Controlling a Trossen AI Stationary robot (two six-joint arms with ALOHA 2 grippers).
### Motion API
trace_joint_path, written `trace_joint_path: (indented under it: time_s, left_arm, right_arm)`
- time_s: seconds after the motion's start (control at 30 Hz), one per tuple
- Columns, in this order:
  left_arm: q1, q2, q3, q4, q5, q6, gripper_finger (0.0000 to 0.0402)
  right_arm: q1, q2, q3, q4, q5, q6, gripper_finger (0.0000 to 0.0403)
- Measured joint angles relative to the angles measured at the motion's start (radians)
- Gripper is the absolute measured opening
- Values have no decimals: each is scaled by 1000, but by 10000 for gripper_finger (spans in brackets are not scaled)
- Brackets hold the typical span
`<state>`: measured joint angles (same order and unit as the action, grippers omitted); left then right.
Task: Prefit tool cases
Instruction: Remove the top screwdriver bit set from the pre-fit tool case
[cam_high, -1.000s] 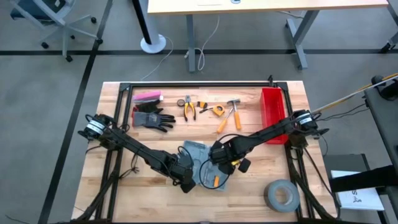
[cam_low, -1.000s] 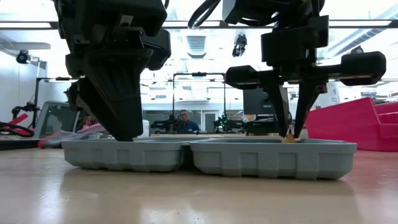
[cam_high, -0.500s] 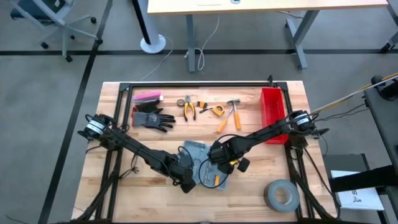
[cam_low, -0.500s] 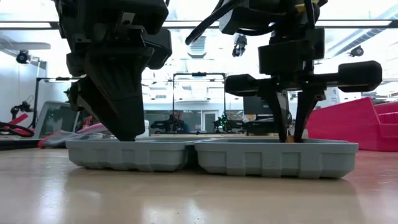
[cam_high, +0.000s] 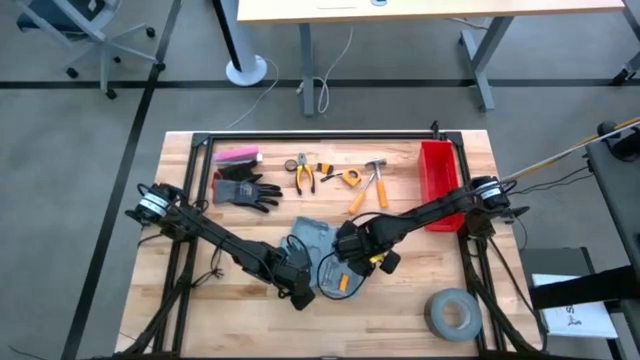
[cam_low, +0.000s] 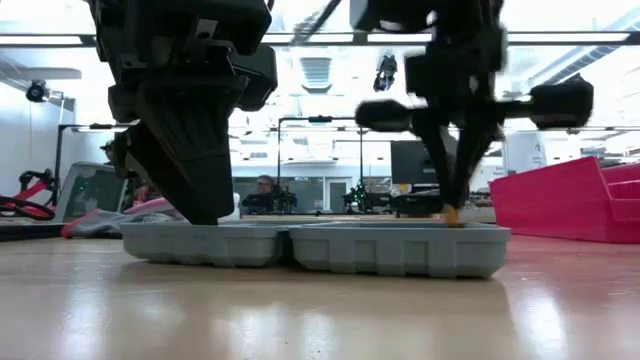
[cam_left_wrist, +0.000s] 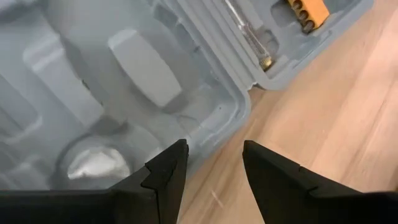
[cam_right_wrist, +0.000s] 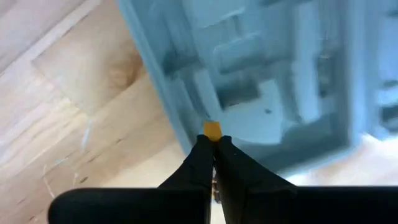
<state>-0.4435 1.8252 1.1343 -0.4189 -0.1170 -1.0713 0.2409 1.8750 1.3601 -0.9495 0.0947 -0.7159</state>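
Looking first at the right gripper (cam_right_wrist: 214, 144), we see its two dark fingers pressed together, and a small orange piece (cam_right_wrist: 212, 129) shows right at their tips, above the rim of the tool case (cam_high: 318, 262); whether they pinch it we cannot tell. In the low view this gripper (cam_low: 452, 208) reaches down to the right-hand half of the opened case (cam_low: 400, 247), the orange bit at its tips just over the wall.

Our left gripper (cam_left_wrist: 214, 163) has its jaws apart, one finger (cam_left_wrist: 166, 174) over the moulded inside of the case and the other over bare wood, so the rounded corner of the case wall (cam_left_wrist: 233, 102) sits between them. We cannot tell whether either finger touches the plastic.

The case lies open and flat on the wooden table (cam_high: 400, 315), near the middle of the front part, both halves side by side. Its walls are low, ribbed grey-blue plastic with rounded corners; inside are grey moulded slots, one holding a thin metal shaft (cam_left_wrist: 247, 34) and an orange-handled piece (cam_left_wrist: 308, 10).

Bare wood lies in front of the case and to its sides. A grey tape roll (cam_high: 453, 313) lies toward the front right corner, and the red bin (cam_high: 439, 172) stands along the right edge. Pliers (cam_high: 304, 173), a hammer (cam_high: 377, 180), a black glove (cam_high: 244, 189) and a pink item (cam_high: 237, 155) lie toward the back, well apart from the case.
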Motion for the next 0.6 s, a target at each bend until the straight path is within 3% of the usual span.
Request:
trace_joint_path:
  time_s: [0.37, 0.6]
  left_arm:
    - [0, 2, 0, -31, 0, -2, 165]
    - [21, 3, -5, -89, -84, -24, 165]
  right_arm:
    - [-35, -57, 9, -70, 51, 93, 2]
    - [-128, -92, -3, -60, 56, 122, 1]
